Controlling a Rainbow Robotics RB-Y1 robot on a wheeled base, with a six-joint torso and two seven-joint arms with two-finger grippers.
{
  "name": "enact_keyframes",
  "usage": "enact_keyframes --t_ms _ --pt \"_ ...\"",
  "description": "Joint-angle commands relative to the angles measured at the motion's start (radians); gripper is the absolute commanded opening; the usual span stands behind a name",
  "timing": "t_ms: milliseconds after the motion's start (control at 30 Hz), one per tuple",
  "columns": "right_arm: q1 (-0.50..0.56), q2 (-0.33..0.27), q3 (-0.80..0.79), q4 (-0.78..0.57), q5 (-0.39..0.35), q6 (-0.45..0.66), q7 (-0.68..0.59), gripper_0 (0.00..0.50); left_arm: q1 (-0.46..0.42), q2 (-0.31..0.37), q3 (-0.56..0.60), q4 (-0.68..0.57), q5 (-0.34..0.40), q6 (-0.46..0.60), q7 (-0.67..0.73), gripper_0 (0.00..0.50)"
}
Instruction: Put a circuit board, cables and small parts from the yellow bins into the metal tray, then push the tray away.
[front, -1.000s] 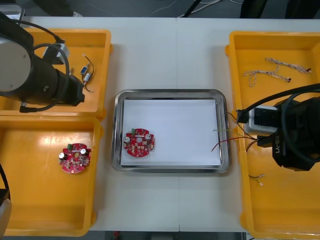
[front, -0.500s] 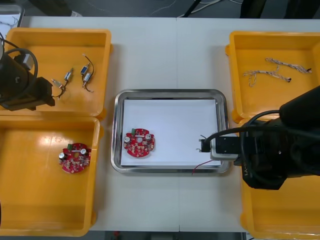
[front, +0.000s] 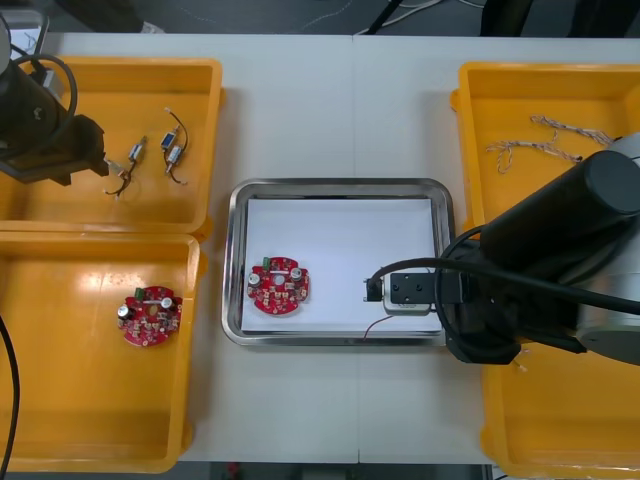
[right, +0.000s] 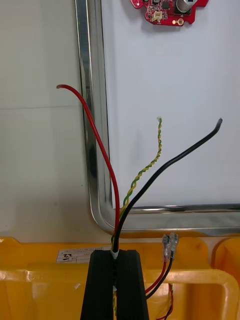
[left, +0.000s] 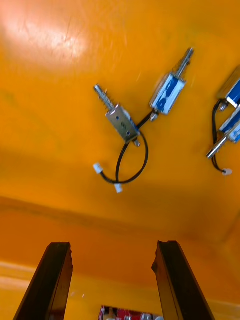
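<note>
My right gripper (front: 370, 290) hangs over the near right part of the metal tray (front: 340, 185), shut on a bundle of cables. In the right wrist view a red cable (right: 95, 135), a black cable (right: 170, 162) and a twisted yellow cable (right: 150, 160) fan out from the right gripper (right: 117, 252) over the tray's rim (right: 92, 125) and white inside. A round red circuit board (front: 278, 285) lies in the tray's left part. My left gripper (left: 112, 245) stands open above small metal parts (left: 120, 120) in the far left yellow bin (front: 200, 70).
A second red circuit board (front: 150, 315) lies in the near left bin. Twisted cables (front: 540, 145) lie in the far right bin. More small metal parts (front: 175, 145) sit beside the left gripper (front: 95, 155). Loose cable ends (right: 169, 247) lie in the bin (right: 50, 280) below my right fingers.
My right gripper has carried the cables leftward from the right bin, across the rim, to over the tray. The left arm has drawn back toward the far left bin's left side.
</note>
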Motion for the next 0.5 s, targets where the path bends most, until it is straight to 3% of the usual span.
enact_keyframes --t_ms 33,200,500 --pt "-0.081 -0.018 0.089 0.054 0.03 -0.044 -0.007 0.0 -0.087 0.048 -0.091 0.05 -0.038 -0.057 0.01 0.488" --pt "-0.11 -0.009 0.152 0.117 0.059 -0.088 -0.003 0.0 -0.095 0.039 -0.162 0.097 -0.079 -0.134 0.028 0.482" --pt "-0.11 0.051 0.189 0.212 0.116 -0.114 0.022 0.0 -0.095 0.002 -0.096 0.183 -0.101 -0.194 0.045 0.475"
